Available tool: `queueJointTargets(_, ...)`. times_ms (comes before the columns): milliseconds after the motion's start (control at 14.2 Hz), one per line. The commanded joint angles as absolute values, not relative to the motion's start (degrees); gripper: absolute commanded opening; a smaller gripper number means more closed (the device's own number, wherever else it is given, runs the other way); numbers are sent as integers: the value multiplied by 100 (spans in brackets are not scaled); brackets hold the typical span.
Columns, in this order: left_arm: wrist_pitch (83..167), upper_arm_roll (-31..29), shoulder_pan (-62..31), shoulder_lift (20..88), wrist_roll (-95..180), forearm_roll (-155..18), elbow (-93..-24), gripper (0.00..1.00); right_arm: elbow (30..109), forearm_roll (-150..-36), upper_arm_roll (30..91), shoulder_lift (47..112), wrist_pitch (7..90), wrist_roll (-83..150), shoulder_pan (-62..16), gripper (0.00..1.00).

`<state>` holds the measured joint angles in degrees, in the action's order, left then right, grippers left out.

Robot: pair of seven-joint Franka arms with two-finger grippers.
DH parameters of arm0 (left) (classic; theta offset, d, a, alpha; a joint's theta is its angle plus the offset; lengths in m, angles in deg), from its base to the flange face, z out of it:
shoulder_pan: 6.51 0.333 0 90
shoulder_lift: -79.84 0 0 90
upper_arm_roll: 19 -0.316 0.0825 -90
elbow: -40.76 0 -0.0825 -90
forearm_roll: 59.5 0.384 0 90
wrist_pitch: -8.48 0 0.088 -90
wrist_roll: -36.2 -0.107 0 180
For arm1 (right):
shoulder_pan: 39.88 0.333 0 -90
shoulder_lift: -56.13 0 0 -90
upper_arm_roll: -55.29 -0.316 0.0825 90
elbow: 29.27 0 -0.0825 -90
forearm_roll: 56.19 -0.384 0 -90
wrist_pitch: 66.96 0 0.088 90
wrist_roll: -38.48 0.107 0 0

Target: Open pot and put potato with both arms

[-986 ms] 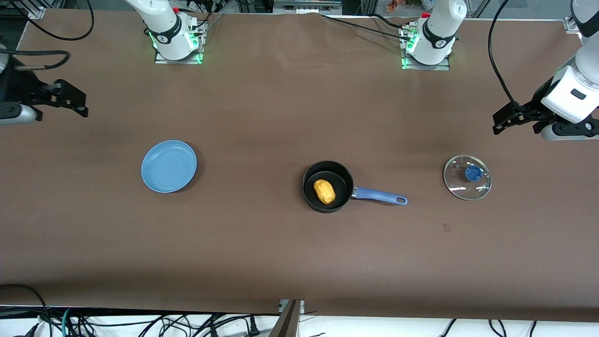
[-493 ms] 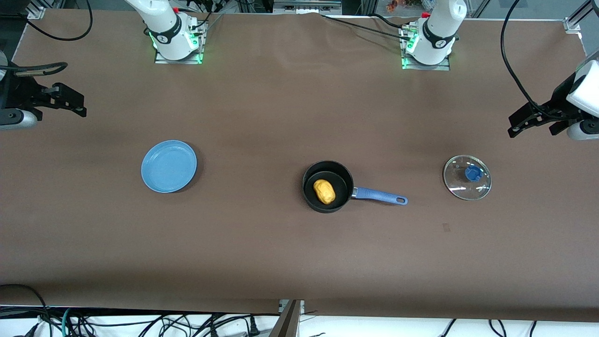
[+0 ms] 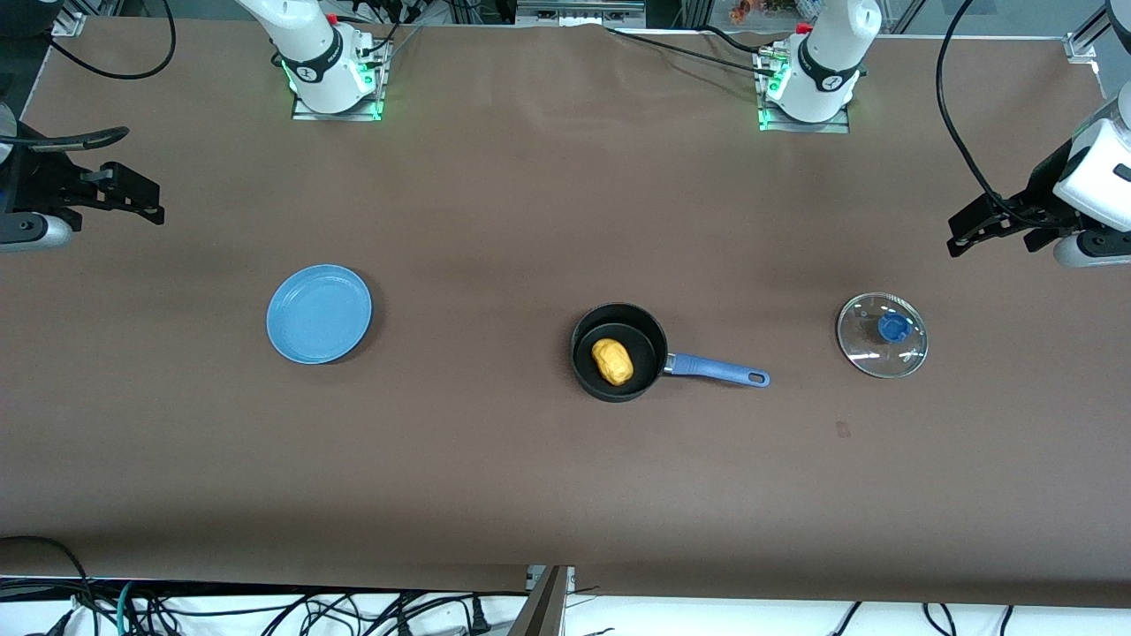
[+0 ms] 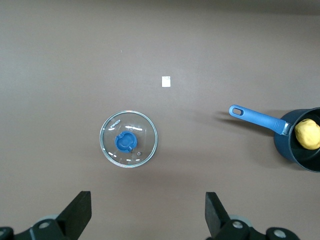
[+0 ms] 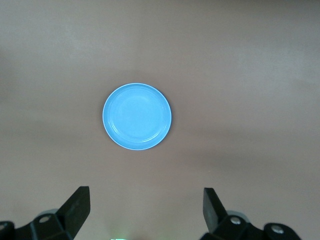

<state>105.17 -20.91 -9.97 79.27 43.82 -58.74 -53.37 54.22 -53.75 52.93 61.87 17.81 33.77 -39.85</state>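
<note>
Both grippers have shifted slightly at the table's ends; nothing else has moved. Nearest, the potato (image 3: 612,361) sits in the open pot (image 3: 618,352), its lid (image 3: 882,335) beside it, the plate (image 3: 319,313) well apart. Left gripper (image 3: 970,233) and right gripper (image 3: 134,197) hover higher, jaws spread, empty
</note>
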Motion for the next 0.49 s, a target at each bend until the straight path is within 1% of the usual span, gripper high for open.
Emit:
queueJointTargets(0, 10367, -2102, -976, 7835, 4419, -5985, -5135, 100, 5397, -5373, 5300, 6167, 1750, 3277, -3997, 100)
queueJointTargets(423, 10235, -2094, -968, 7835, 4428, -5976, -5126, 100, 5397, -5381, 5300, 6175, 1759, 3277, -3997, 100)
